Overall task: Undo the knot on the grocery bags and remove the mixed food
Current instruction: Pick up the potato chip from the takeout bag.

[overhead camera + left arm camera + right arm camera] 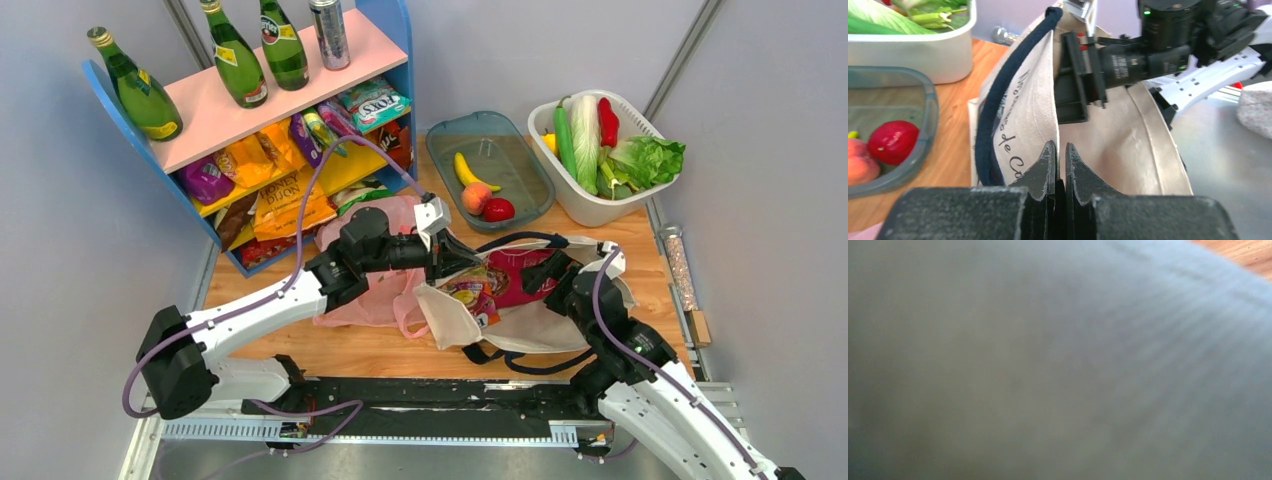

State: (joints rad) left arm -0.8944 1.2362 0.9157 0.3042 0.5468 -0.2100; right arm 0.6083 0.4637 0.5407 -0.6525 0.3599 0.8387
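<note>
"HONEY DIJON" on an orange packet (pixel 285 195); "FOX'S" on a teal packet (pixel 372 102); "de" on the tote (pixel 1023 125)

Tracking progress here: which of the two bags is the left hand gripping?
The cream canvas tote, its printed panel pinched in the left hand; the pink plastic bag lies slack beside it, not gripped.

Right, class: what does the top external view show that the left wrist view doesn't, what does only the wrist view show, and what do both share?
Only the top external view: the shelf with green bottles and a magenta packet inside the cream tote. Only the left wrist view: the navy script print. Both: the tote, the left gripper shut on its canvas edge, the pink plastic bag, the tray holding the red fruit and peach, and the white basket.
</note>
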